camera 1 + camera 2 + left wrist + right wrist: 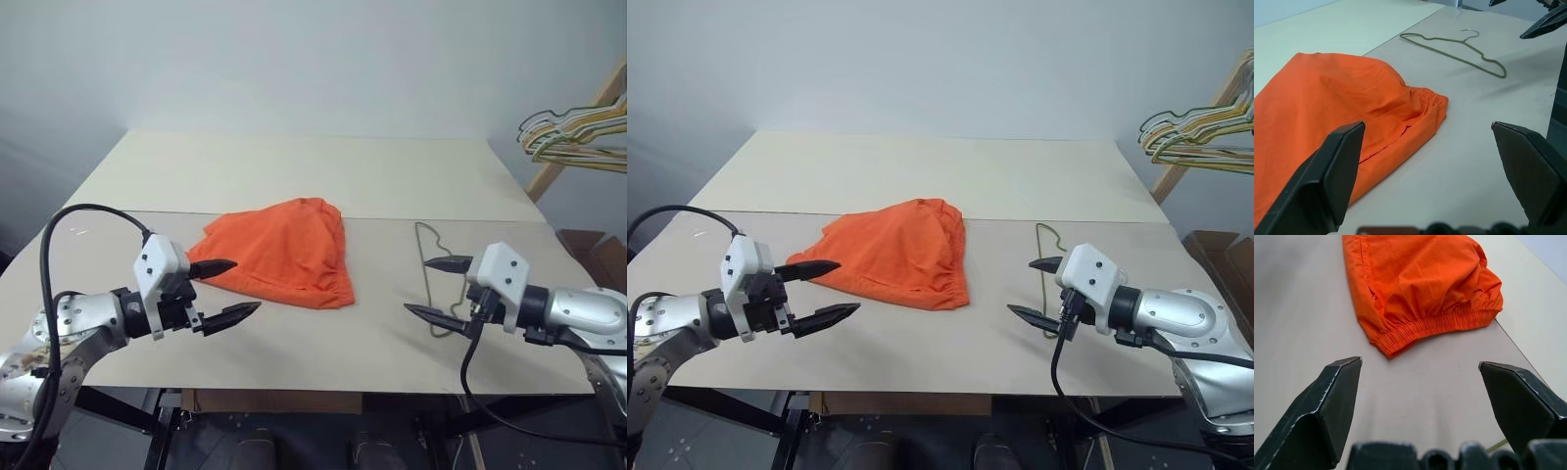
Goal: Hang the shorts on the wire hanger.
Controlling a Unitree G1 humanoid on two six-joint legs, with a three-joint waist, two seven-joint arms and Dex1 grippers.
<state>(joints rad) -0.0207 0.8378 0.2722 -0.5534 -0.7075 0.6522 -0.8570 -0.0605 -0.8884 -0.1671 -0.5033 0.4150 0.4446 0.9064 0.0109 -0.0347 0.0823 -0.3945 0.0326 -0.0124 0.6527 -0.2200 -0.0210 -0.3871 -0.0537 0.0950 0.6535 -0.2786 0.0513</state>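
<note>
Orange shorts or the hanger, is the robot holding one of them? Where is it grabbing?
Nothing is held. The left gripper and right gripper hang open above the table; the bright orange fabric shorts and thin grey wire hanger lie untouched.

we see even, soft light over the pale table (294, 176), bright with no hard glare. the shorts (284, 250) show a saturated orange, their folds shaded gently. faint, diffuse shadows lie on the table under the left gripper (223, 292) and the right gripper (438, 287). the head views are sharp across the scene, and the back wall (294, 59) fades to a cool grey. in the wrist views, the near black fingers (1327, 181) look soft, while cloth beyond stays crisp.
</note>
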